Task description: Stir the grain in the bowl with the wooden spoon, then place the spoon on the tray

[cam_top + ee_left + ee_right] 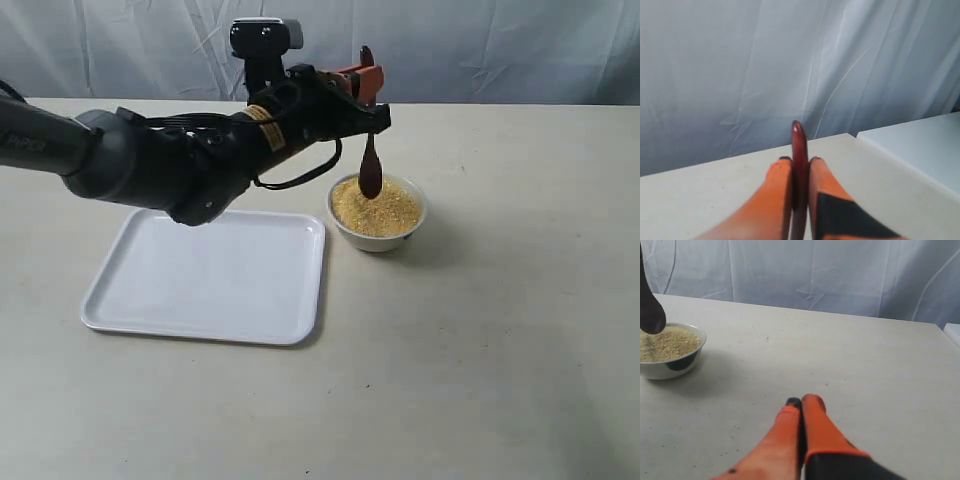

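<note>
The small white bowl [378,218] stands right of the tray [210,275] and holds a mound of yellow grain [376,207]. My left gripper [366,92] hangs above the bowl, shut on the handle of the dark wooden spoon [369,172]. The spoon hangs upright, its round end above the grain. In the left wrist view the spoon handle [799,165] stands clamped between the orange fingers [776,200]. The right wrist view shows the bowl [671,356], the grain [665,343] and the spoon's end [650,310] far off. My right gripper [800,404] is shut and empty, out of the exterior view.
The white tray lies empty on the beige table [500,340], left of the bowl. A grey-white curtain [480,45] hangs behind the table. The left arm [150,165] stretches over the tray's far edge.
</note>
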{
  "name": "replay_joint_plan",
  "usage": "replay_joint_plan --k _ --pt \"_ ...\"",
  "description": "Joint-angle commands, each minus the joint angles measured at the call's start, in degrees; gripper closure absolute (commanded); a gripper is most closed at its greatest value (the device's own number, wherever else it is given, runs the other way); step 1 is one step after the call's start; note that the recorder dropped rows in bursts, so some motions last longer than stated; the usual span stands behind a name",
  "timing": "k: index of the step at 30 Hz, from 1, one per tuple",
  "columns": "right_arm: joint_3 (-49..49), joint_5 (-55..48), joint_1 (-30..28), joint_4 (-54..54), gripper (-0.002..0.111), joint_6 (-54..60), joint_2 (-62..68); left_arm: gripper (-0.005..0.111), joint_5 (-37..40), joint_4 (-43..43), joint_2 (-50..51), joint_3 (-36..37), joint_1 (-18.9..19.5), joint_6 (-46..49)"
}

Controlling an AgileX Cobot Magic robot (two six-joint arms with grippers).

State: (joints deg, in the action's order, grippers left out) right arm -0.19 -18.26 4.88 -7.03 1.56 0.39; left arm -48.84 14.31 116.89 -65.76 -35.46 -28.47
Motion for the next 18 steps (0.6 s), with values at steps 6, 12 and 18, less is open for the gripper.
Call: replay_joint_plan --k 6,12,18 --pt "0.19 0.42 -0.25 -0.10 0.108 -0.02 -0.39 0.107 6.48 -0.54 0.17 -3.02 -0.37 9.49" --pt "0.19 0.42 -0.25 -0.10 0.108 -0.02 -0.39 0.107 6.14 -0.08 3.81 -3.02 -0.89 8.70" --pt "0.19 0.42 -0.25 -0.10 0.108 -0.02 -0.39 0.107 2.40 0.01 4.33 -3.02 -2.05 4.04"
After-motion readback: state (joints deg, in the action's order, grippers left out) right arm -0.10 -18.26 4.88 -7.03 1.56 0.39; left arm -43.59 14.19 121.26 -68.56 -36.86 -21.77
